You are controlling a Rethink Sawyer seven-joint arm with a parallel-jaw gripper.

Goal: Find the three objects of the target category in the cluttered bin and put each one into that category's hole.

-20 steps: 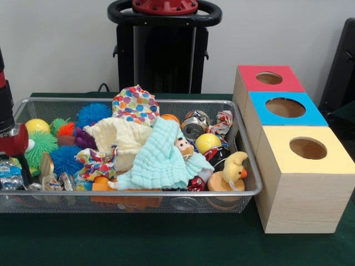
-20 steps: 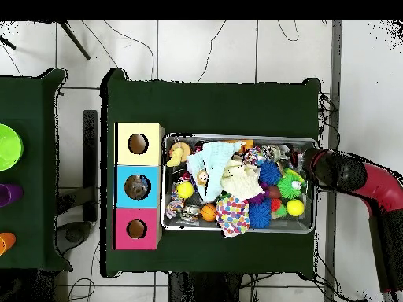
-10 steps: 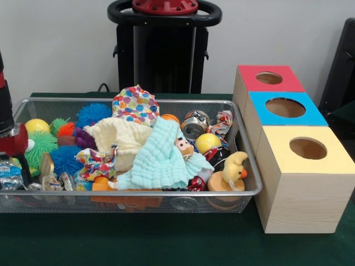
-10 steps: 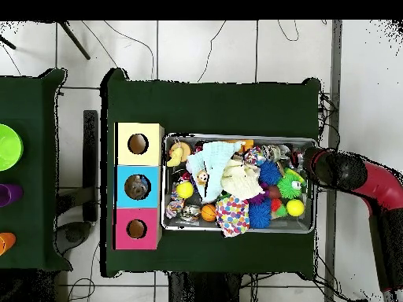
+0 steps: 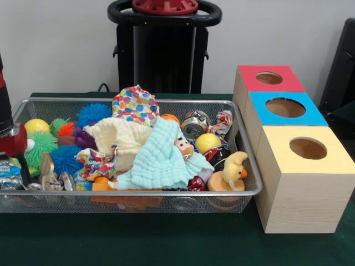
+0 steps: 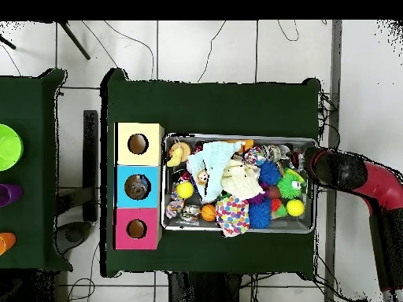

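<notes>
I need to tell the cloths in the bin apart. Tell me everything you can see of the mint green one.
The mint green cloth looks like soft, crinkled woven fabric with a fine grid texture. It lies crumpled and draped over the clutter near the middle of the wire mesh bin, reaching down toward the front rim. It rests against the cream cloth, and a small toy face peeks out at its edge. Nothing grips it.

Dark green tablecloth [image 5: 166, 244], second green table [image 6: 31, 228] (bearing a lime-green bowl [image 6: 8, 147]), tiled floor [image 6: 205, 47]
</notes>
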